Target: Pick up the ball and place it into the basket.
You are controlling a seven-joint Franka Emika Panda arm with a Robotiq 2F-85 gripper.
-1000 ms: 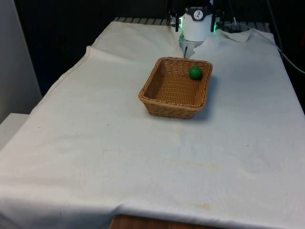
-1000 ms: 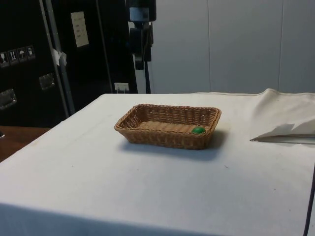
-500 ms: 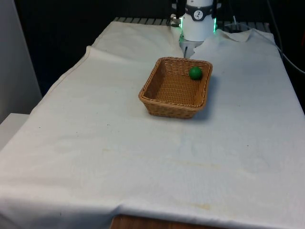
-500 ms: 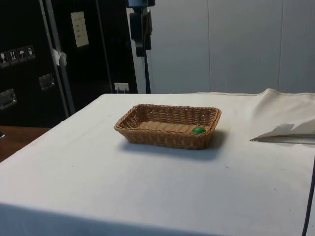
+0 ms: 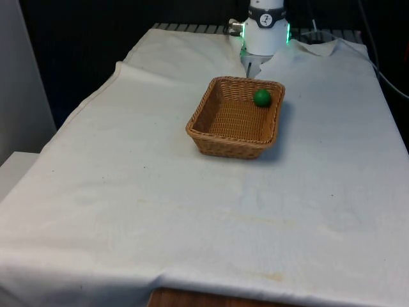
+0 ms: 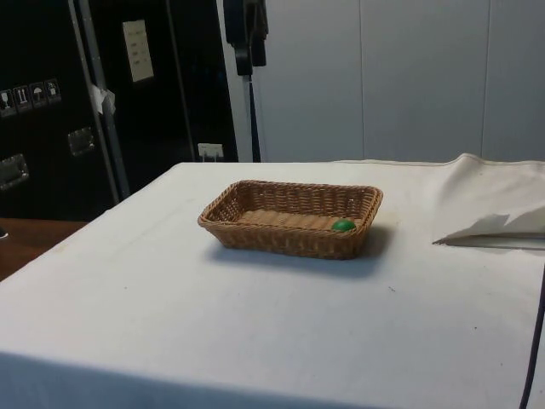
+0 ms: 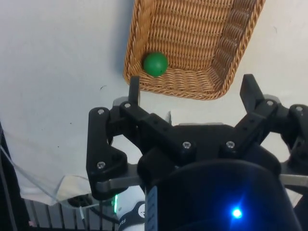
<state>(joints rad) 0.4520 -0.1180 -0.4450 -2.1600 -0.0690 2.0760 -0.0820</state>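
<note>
A small green ball lies inside the woven wicker basket, in its far corner towards the front view's right. The side view has the ball low against the basket's right end wall. My gripper hangs high above the table, over the basket. From the wrist, the gripper is open and holds nothing. Far below its spread fingers, the ball rests in a corner of the basket.
The robot's white base stands just behind the basket at the table's far end. A raised fold of cloth lies at the side view's right. A dark cable runs along the front view's right edge.
The gripper has risen straight up, out towards the top of the side view. Ball and basket have not moved.
</note>
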